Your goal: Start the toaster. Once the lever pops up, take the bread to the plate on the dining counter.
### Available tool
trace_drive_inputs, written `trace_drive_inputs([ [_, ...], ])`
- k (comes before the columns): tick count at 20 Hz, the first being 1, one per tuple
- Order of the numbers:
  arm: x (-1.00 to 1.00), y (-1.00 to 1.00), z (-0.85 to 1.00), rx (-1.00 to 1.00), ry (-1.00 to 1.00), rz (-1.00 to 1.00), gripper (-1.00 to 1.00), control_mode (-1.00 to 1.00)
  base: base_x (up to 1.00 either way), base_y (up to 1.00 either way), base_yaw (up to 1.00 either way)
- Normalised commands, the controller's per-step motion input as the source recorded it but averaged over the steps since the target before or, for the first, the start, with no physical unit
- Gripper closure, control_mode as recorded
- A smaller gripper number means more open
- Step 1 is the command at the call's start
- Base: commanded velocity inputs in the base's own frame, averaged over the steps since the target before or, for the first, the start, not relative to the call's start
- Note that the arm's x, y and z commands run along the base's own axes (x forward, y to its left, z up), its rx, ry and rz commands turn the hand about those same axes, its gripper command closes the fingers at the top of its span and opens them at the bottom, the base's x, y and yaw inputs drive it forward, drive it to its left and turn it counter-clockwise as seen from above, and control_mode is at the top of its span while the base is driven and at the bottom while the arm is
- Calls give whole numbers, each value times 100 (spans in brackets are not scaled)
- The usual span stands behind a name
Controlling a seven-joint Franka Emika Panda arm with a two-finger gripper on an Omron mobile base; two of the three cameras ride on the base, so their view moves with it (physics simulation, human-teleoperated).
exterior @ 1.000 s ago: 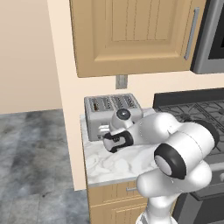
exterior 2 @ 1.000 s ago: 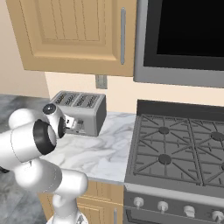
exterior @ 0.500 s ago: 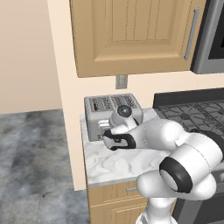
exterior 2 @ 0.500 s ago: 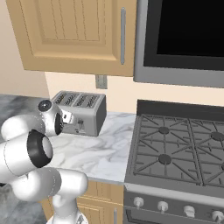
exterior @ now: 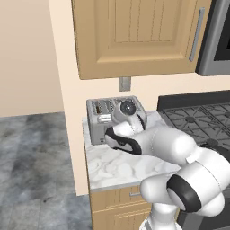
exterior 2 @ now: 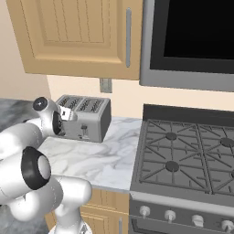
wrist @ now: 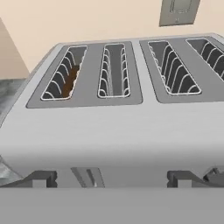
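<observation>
Toaster [wrist: 113, 127]: stood at the back of the small marble worktop [exterior 2: 98, 162], against the wall under the outlet [exterior: 124, 83].
Bread [wrist: 70, 81]: sat low in the leftmost slot in the hand view, only its dark brown edge showing.
Gripper [exterior 2: 69, 115]: jaws spread wide, nothing between them, poised just above the toaster's front top edge.
Levers: two dark tabs at the bottom of the hand view, not these but the gripper's fingertips; which one serves the bread's slot could not be told.
Risk: pressing the wrong lever would leave the bread untoasted; a glancing push could slide the toaster back.
Room: wall close behind, cabinet [exterior: 134, 36] overhead, stove [exterior 2: 187, 155] to the right; bare worktop in front.
</observation>
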Motion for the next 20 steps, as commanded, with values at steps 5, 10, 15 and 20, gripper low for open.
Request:
trace_drive_inputs([
  [5,2,8,30,0,-13,0,-100,-100,0,0,0],
  [10,22,29,2,-2,-1,-2,-100,-100,0,0,0],
  [15,29,25,1,0,0,-3,-100,-100,0,0,0],
  [20,13,5,10,0,-3,-2,-100,-100,0,0,0],
])
